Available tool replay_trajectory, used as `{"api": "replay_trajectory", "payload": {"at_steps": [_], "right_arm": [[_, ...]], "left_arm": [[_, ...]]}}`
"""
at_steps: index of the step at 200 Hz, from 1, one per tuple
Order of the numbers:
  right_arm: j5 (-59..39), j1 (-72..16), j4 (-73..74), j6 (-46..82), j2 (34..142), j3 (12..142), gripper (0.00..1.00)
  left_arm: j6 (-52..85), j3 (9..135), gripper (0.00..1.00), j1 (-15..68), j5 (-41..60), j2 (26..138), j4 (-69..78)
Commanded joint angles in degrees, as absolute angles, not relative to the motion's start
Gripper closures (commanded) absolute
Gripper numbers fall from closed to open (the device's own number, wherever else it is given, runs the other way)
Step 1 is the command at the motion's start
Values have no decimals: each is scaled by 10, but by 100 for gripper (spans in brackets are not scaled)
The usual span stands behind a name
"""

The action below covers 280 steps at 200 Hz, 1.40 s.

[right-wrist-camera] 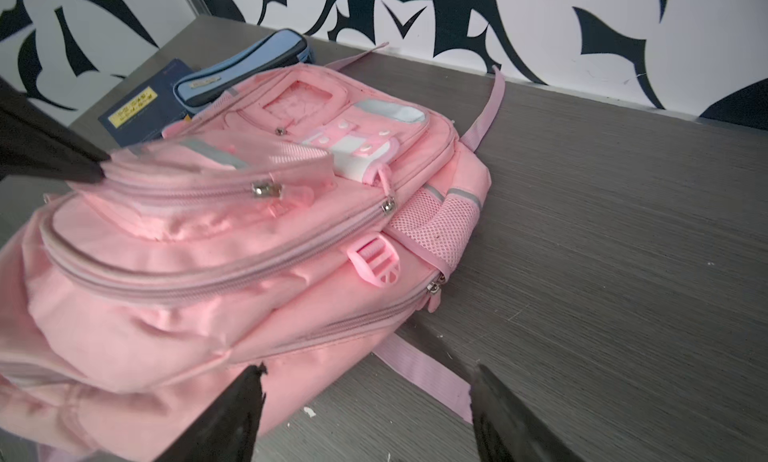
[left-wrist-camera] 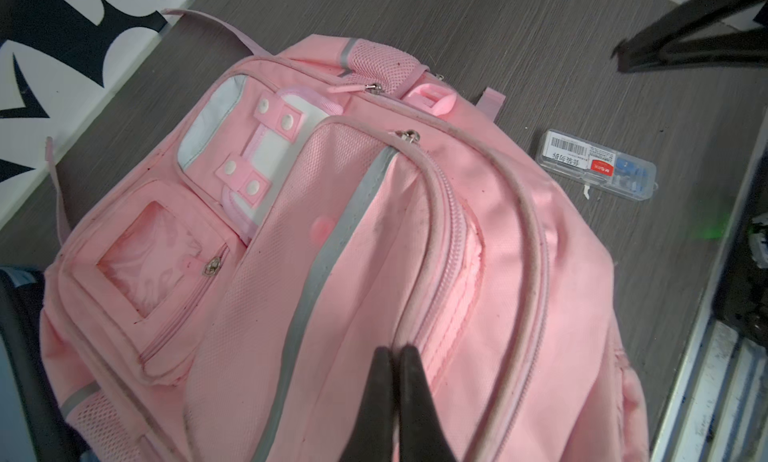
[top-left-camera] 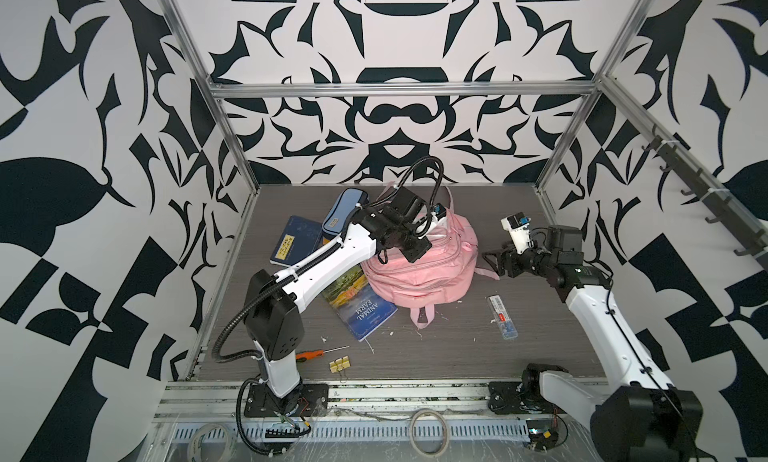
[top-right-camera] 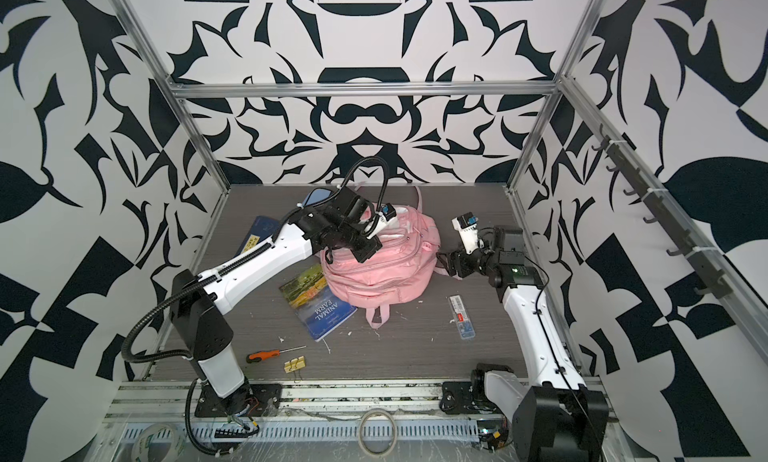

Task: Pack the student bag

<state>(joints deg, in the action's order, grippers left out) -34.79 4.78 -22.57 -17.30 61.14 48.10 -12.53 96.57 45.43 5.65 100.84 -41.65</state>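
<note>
Left hand (left-wrist-camera: 395, 351) clenched on the student bag (left-wrist-camera: 498, 252); right hand (right-wrist-camera: 369, 368) spread wide; both partly cut off.

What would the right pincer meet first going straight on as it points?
The right pincer would most likely meet the large soft pink fabric backpack, near its loose strap; depth is unclear.
</note>
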Motion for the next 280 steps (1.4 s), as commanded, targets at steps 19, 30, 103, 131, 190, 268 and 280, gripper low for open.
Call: {"api": "replay_trajectory", "payload": {"at_steps": [19, 30, 103, 131, 190, 268, 280], "right_arm": [[-347, 42, -237, -236, 622, 473, 17], [-352, 37, -248, -237, 633, 482, 17], [-356, -6, -285, -282, 679, 478, 23], [-354, -6, -280, -291, 685, 468, 49], [-352, -15, -294, -318, 748, 494, 35], [-373, -28, -310, -324, 833, 540, 36], [-371, -31, -309, -328, 834, 536, 35]], "left_arm": [[-132, 930, 100, 432, 122, 930, -430], [-136, 918, 100, 426, 130, 918, -431], [-147, 932, 100, 385, 203, 880, -491], [-140, 927, 100, 385, 219, 876, -490], [-142, 917, 100, 385, 244, 864, -496], [-143, 902, 100, 385, 258, 851, -507], [-143, 900, 100, 385, 258, 852, -507]]}}
